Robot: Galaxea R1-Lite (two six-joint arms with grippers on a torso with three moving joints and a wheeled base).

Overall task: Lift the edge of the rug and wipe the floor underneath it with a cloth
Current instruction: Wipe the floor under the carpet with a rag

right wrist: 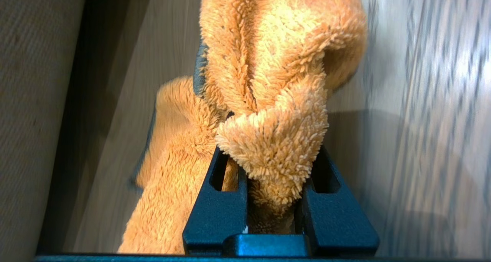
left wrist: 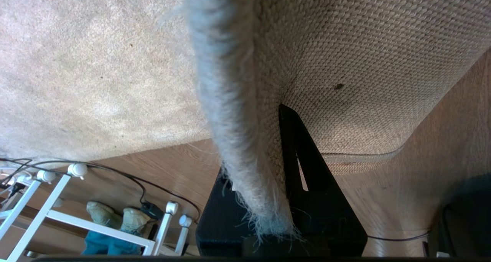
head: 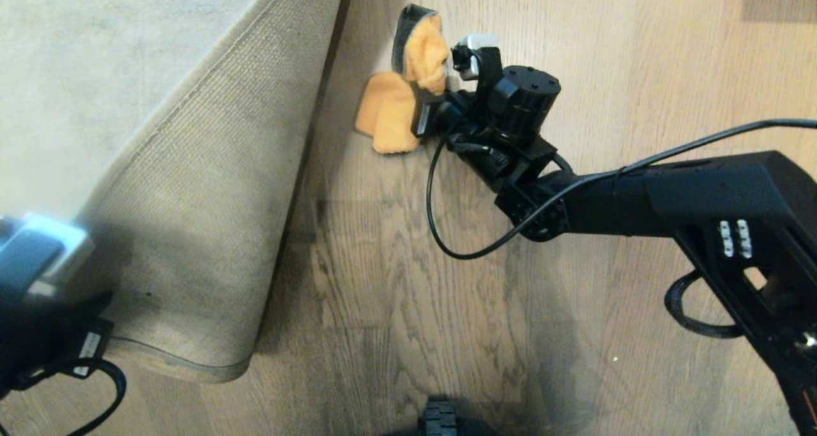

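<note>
At eight o'clock the left gripper pinches the rug edge up off the floor, while at twelve the right gripper clamps the cloth.

**What lies off to my left**

I see a white metal-tube rack with round white knob ends standing on the wood beyond the far border of the carpet. Behind its bars sit a pair of pale greenish shoes with teal below them; I cannot tell what the teal part is. A thin black cable curves across the planks to a small black plug block just beside the rack.
</note>
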